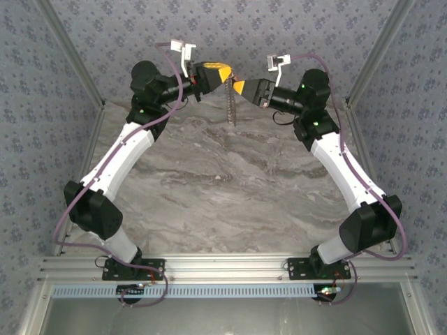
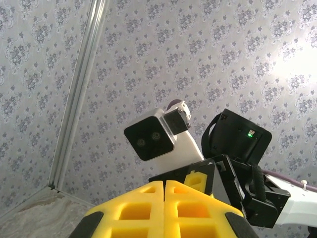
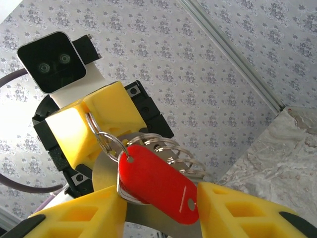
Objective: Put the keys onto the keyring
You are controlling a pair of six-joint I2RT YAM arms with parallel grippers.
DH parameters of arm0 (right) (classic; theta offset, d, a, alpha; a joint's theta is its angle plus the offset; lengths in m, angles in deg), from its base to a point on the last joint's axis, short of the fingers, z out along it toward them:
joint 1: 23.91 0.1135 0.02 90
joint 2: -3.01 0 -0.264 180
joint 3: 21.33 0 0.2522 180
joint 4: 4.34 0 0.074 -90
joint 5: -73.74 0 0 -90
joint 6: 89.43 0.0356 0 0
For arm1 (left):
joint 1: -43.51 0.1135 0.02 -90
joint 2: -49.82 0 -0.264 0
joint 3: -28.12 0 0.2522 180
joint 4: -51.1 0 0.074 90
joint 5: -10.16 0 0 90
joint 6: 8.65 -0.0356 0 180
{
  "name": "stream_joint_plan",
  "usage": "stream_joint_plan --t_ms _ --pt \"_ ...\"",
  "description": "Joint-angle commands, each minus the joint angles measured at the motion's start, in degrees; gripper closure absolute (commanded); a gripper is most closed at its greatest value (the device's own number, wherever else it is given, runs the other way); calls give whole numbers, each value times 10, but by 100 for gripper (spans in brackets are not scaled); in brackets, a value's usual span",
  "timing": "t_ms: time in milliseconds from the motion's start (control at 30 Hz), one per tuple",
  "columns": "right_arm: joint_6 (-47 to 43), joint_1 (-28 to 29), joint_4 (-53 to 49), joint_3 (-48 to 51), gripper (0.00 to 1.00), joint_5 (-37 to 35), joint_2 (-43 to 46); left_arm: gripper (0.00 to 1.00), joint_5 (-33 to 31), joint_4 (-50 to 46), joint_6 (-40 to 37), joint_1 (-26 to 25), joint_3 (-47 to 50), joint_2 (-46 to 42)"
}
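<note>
My left gripper (image 3: 85, 113) is pinched shut on the thin grey wire keyring (image 3: 100, 138), right gripper (image 3: 161, 192) is closing on the red oblong plastic key (image 3: 158, 181) touching that keyring, long axis across jaws.

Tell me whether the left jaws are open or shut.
Shut: the left gripper shows no gap, and it pinches the keyring in the right wrist view.

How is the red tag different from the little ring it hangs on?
The red tag is solid, flat and oblong; the ring is a thin silver loop. The tag hangs from the ring; the ring itself is pinched in the left tool. Both are joined together, up in the air.
</note>
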Motion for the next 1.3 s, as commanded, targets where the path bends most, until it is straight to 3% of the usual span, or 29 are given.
stream_joint_plan --t_ms 0,300,600,1267 --pt "-10 4 2 -17 61 2 8 100 11 40 16 2 -12 0" --pt "-22 9 -14 -15 83 0 16 100 13 41 16 2 -7 -3" --pt "-47 11 -51 -20 99 -3 23 100 14 40 15 6 -15 -1" --pt "-129 45 -161 -30 100 6 25 100 15 44 20 8 -24 8"
